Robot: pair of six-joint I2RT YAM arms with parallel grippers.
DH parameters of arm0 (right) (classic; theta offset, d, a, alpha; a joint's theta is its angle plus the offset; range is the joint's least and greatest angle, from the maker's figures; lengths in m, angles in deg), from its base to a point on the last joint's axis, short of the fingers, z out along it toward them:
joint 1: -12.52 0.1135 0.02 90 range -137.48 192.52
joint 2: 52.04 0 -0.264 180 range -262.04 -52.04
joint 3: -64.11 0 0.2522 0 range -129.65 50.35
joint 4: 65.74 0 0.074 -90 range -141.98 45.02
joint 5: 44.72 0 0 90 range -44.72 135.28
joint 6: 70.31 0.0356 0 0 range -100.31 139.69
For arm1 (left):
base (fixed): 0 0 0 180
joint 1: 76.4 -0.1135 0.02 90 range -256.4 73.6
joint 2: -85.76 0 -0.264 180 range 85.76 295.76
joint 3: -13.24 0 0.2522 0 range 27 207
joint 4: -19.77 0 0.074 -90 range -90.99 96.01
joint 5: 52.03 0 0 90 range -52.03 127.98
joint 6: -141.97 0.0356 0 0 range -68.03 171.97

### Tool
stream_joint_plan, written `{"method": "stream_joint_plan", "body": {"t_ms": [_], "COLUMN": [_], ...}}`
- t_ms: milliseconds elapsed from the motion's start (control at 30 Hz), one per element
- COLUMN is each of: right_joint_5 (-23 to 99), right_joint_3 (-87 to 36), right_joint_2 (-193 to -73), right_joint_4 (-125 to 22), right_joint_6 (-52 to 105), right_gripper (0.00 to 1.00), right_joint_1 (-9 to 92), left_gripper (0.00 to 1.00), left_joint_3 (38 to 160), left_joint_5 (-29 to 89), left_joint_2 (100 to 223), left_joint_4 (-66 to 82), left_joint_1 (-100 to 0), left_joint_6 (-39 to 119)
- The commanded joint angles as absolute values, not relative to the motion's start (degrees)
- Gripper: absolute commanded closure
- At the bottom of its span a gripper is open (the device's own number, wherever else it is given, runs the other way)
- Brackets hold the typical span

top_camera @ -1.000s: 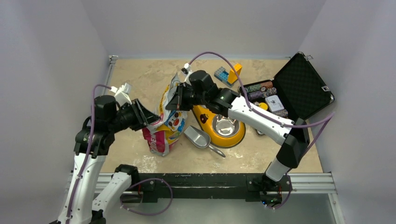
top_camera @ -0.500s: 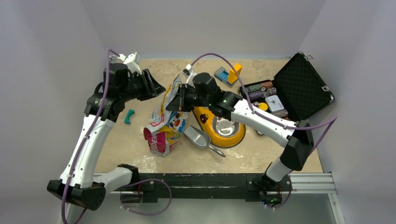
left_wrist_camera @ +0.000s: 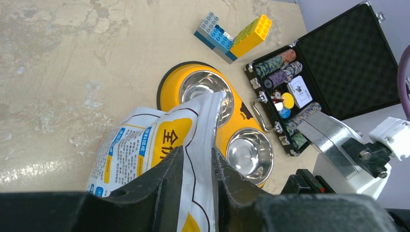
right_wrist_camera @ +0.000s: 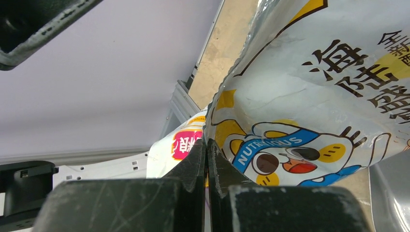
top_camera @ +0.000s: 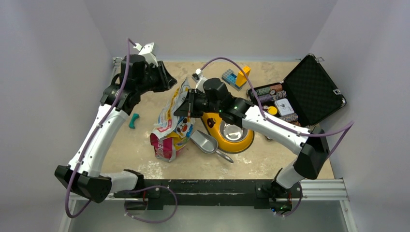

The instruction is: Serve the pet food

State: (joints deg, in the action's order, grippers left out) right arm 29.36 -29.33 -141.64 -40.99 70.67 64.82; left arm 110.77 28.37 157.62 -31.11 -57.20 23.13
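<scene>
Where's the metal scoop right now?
In the top view, the metal scoop lies on the table near its middle, between the pet food bag and the yellow double bowl, handle pointing toward the near edge.

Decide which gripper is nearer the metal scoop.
Right. The right gripper pinches the bag just beyond the metal scoop; the left gripper is empty, just short of the bag's top, farther back and left.
</scene>
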Motion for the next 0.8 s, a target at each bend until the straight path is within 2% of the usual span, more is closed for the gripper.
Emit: {"method": "stream_joint_plan", "body": {"t_ms": [0, 167, 367, 767], "right_joint_5": [25.03, 24.53, 24.10, 24.17], "right_joint_3": [-28.36, -27.85, -27.27, -27.13], "right_joint_2": [-139.31, -139.19, -138.71, -138.44], "right_joint_4": [-42.01, -42.10, -41.98, -41.99], "right_joint_6": [71.25, 71.07, 71.11, 70.95], "right_gripper": [1.00, 1.00, 1.00, 1.00], "right_joint_1": [65.96, 65.99, 65.95, 65.88], "left_gripper": [0.66, 0.62, 0.70, 0.71], "left_joint_3": [112.82, 111.33, 111.14, 109.17], "left_joint_5": [29.85, 30.17, 31.54, 31.51], "left_joint_2": [158.83, 159.55, 160.58, 161.77], "left_joint_4": [-27.55, -25.41, -25.16, -24.12], "left_joint_1": [-56.01, -54.61, -53.93, -52.92], "left_joint_6": [25.27, 25.20, 25.26, 24.95]}}
